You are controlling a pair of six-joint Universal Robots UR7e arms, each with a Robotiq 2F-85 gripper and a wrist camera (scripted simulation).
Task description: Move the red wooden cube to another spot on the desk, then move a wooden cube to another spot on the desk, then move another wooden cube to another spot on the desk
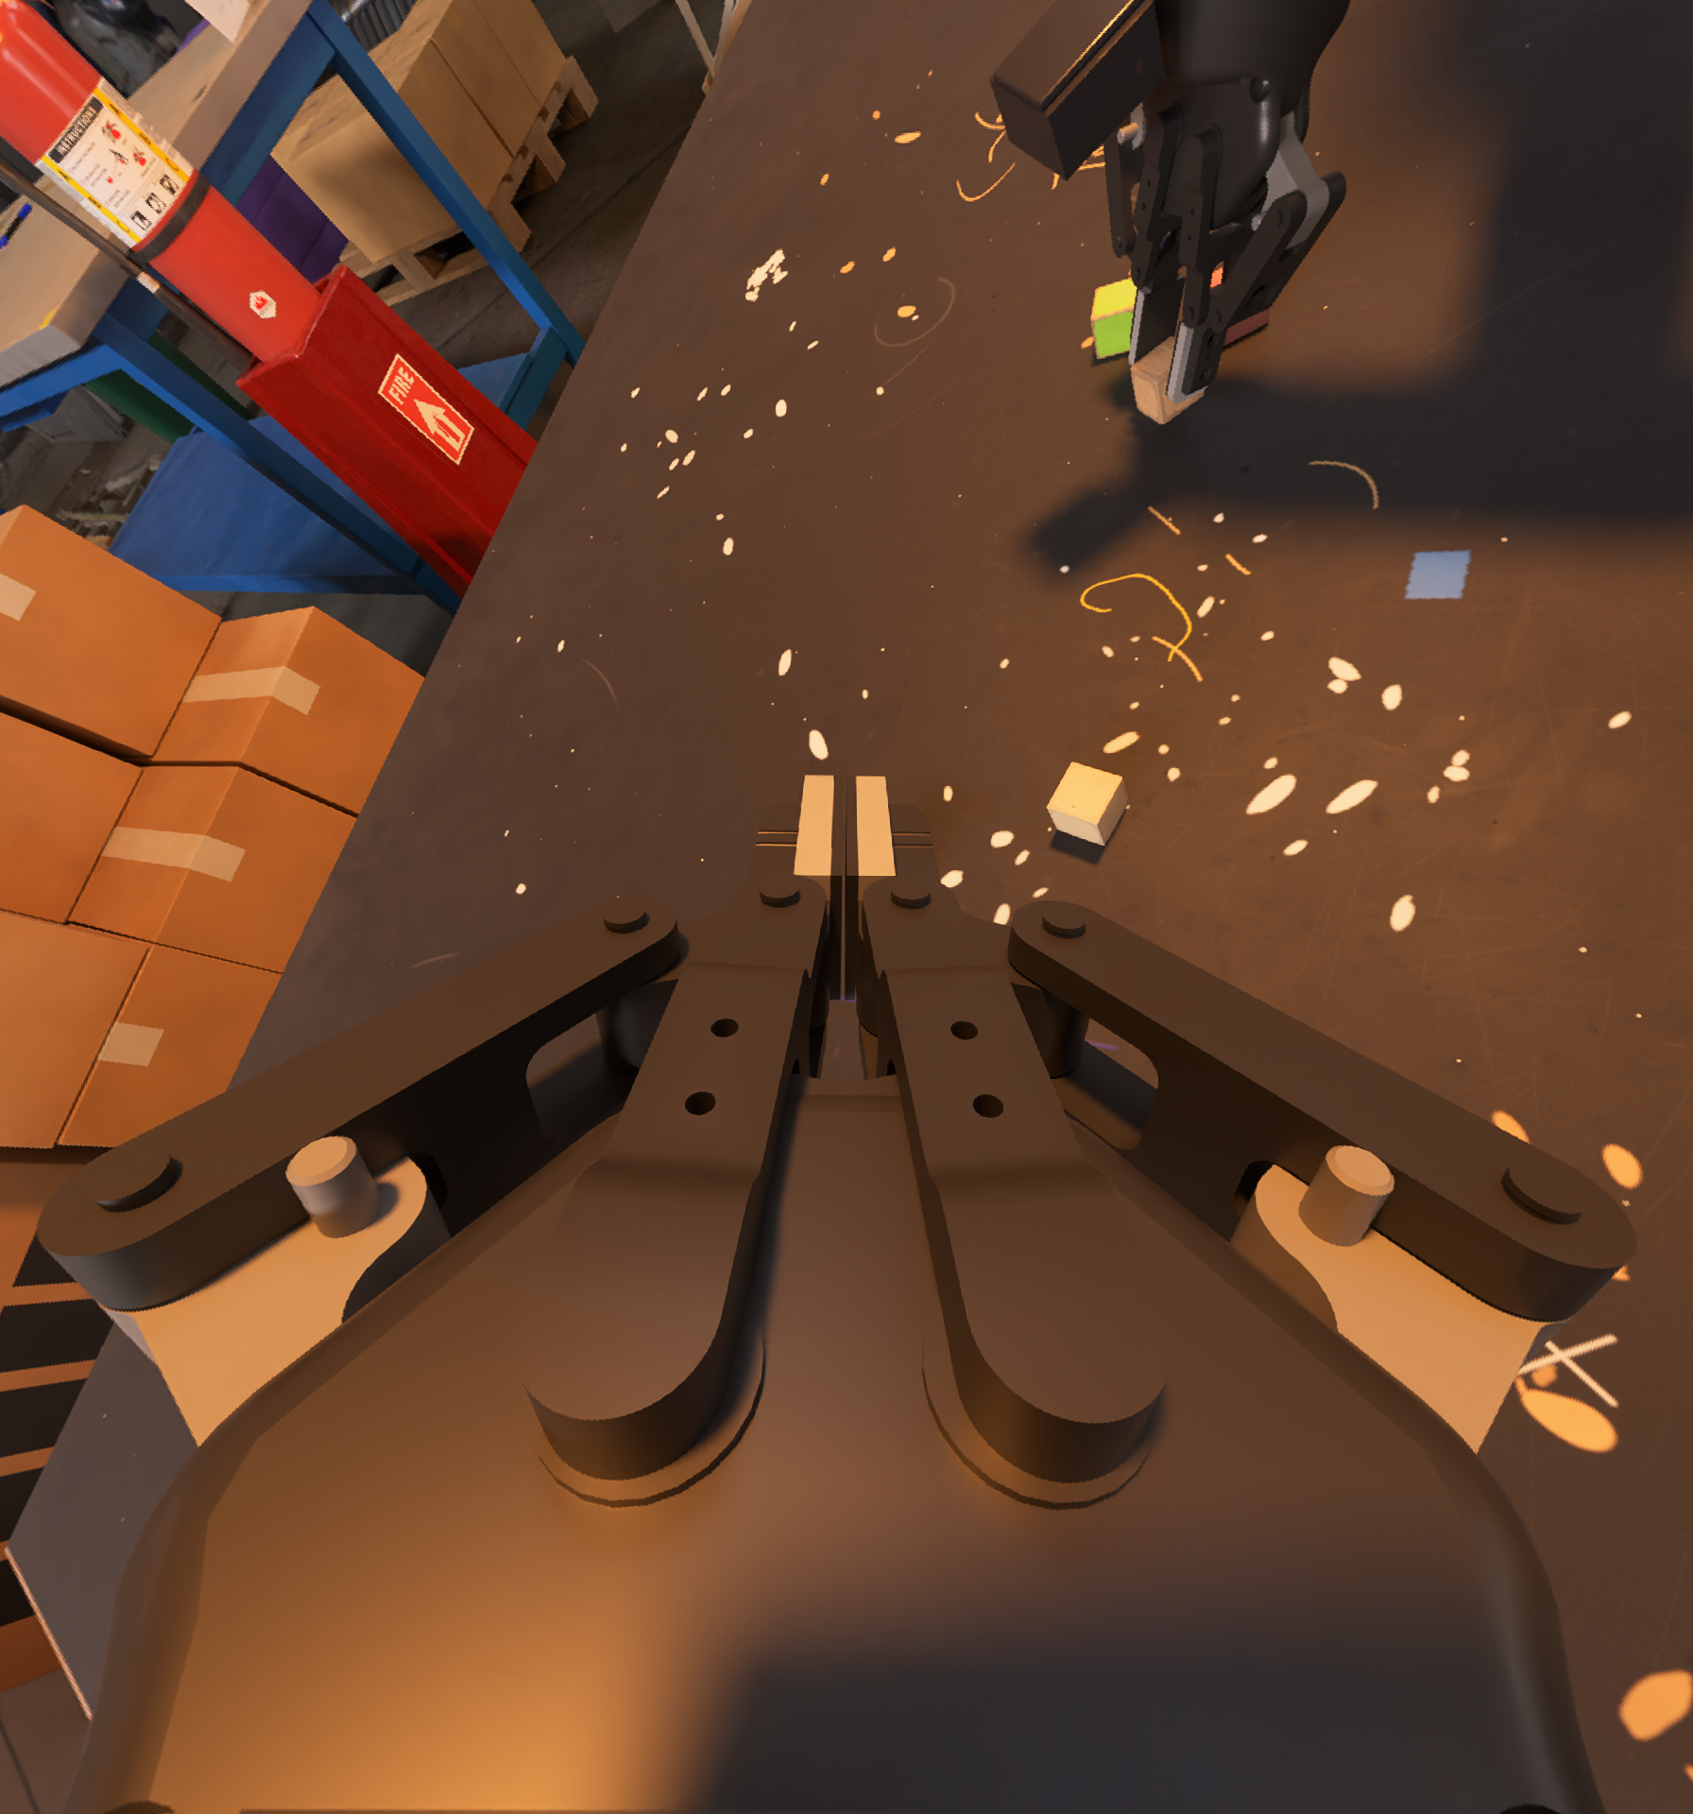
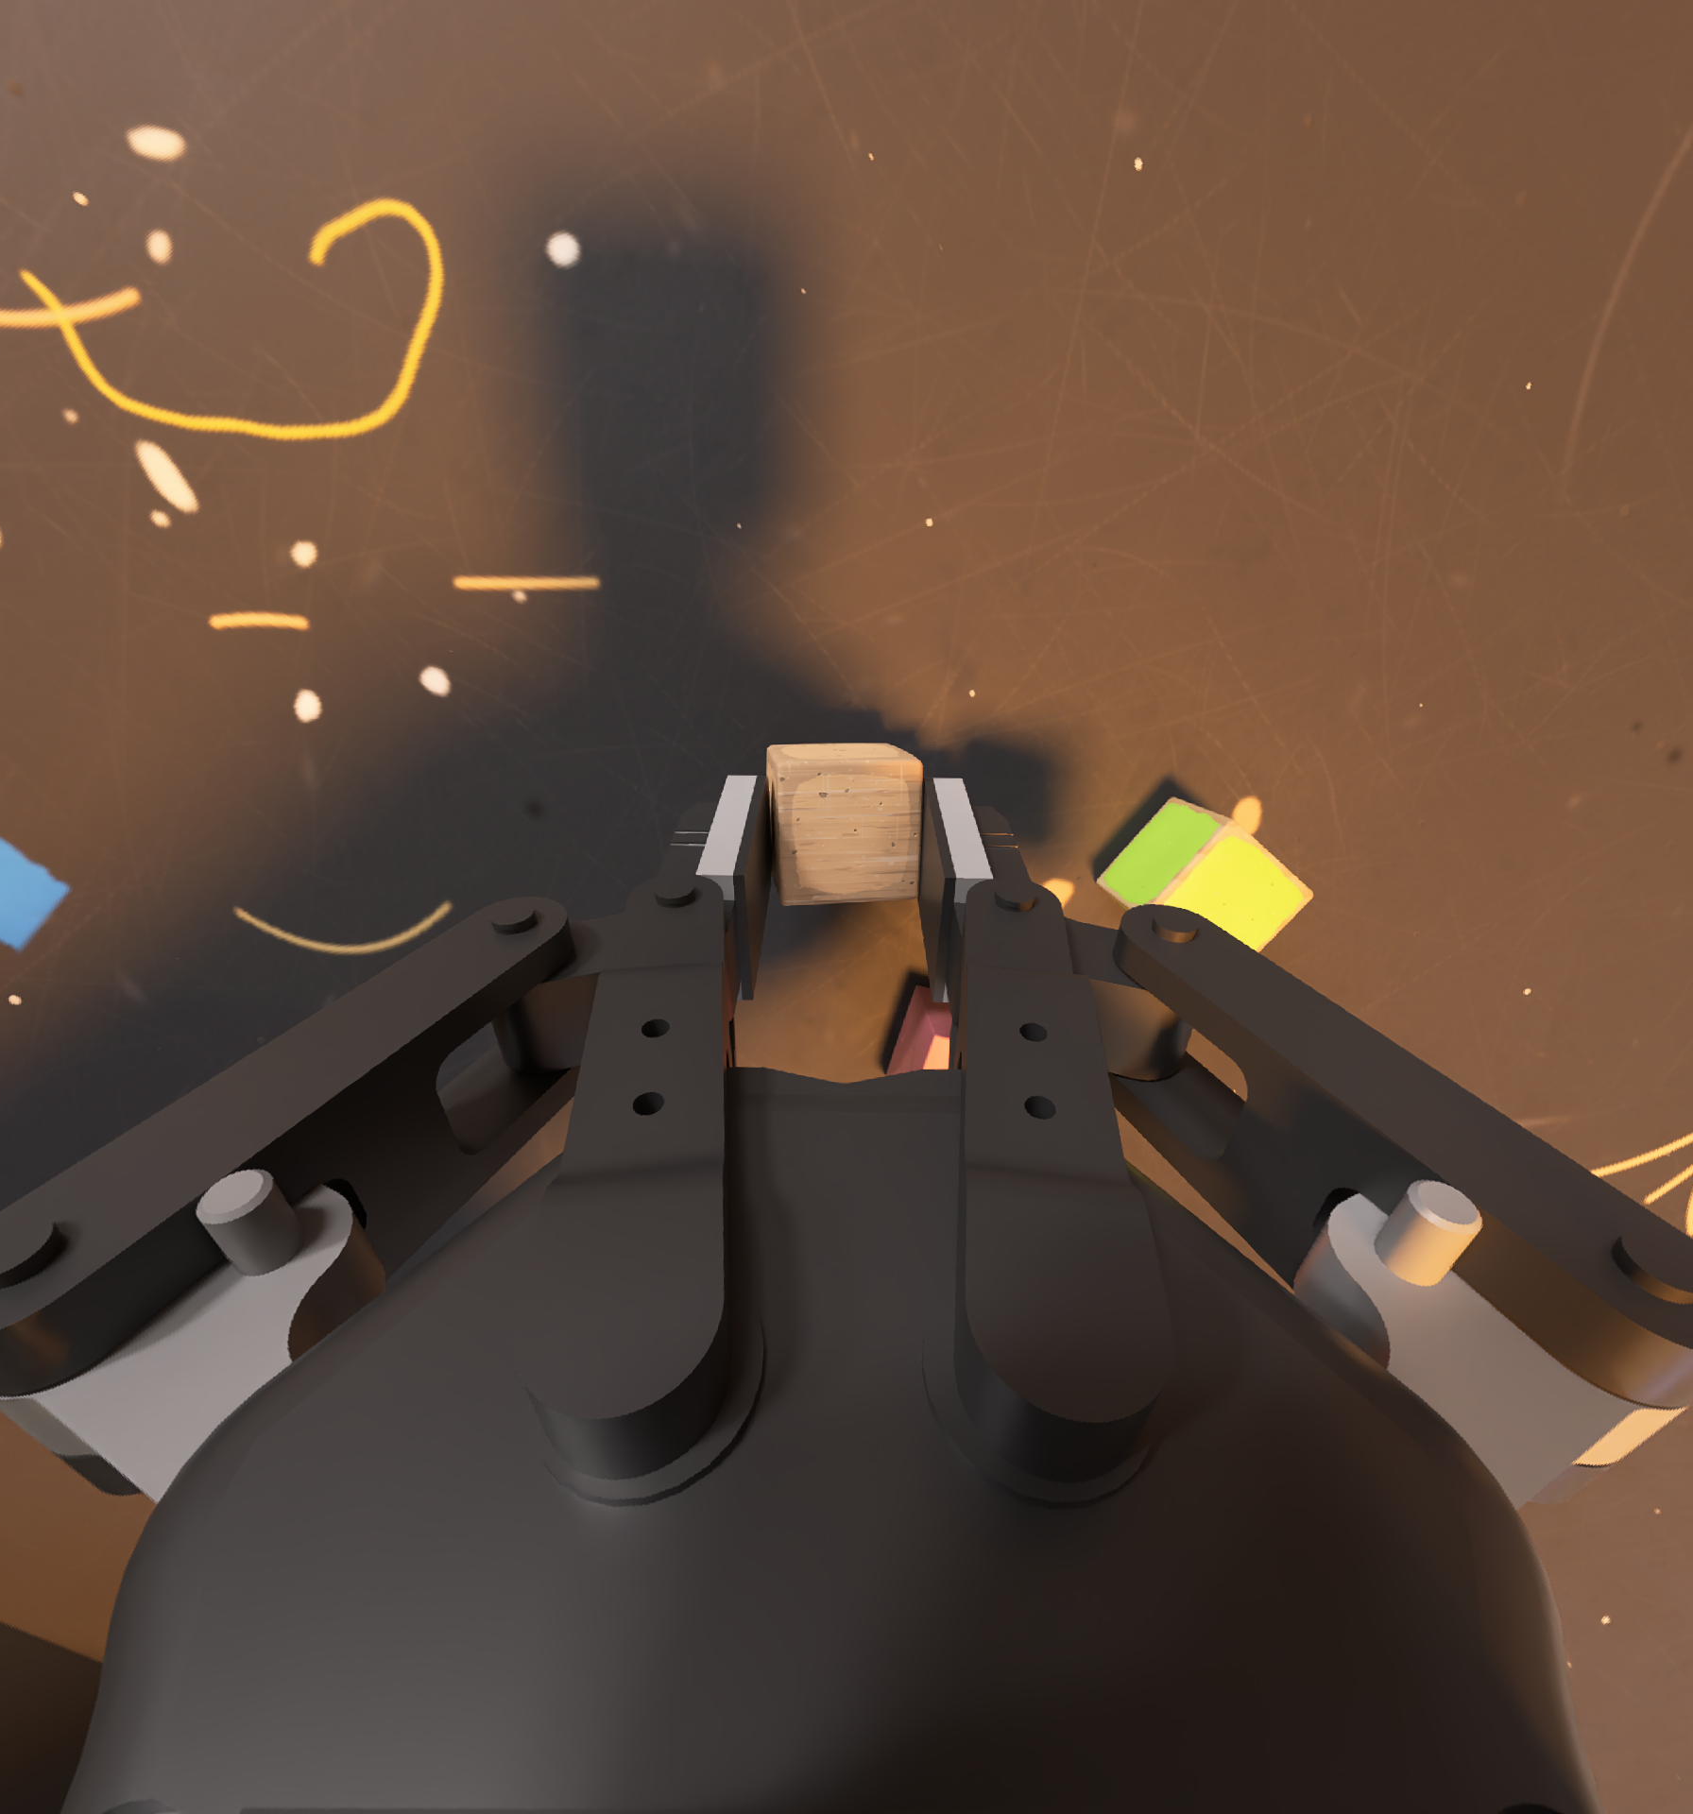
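My right gripper (image 2: 845, 834) is shut on a plain wooden cube (image 2: 845, 825), held between its pads low over the desk; I cannot tell whether the cube touches the surface. It shows far off in the left wrist view (image 1: 1157, 388). The red cube (image 2: 921, 1031) lies on the desk behind the fingers, mostly hidden. A green and yellow cube (image 2: 1206, 874) sits just right of the gripper. My left gripper (image 1: 843, 825) is shut and empty above the desk. A pale wooden cube (image 1: 1086, 803) lies just right of its fingertips.
The dark desk (image 1: 823, 550) is speckled with paint marks and a blue patch (image 1: 1436, 574). Its left edge runs diagonally. Beyond it stand cardboard boxes (image 1: 136, 785), a blue shelf frame (image 1: 411, 157), a fire extinguisher (image 1: 116, 167) and a red sign box (image 1: 401, 412).
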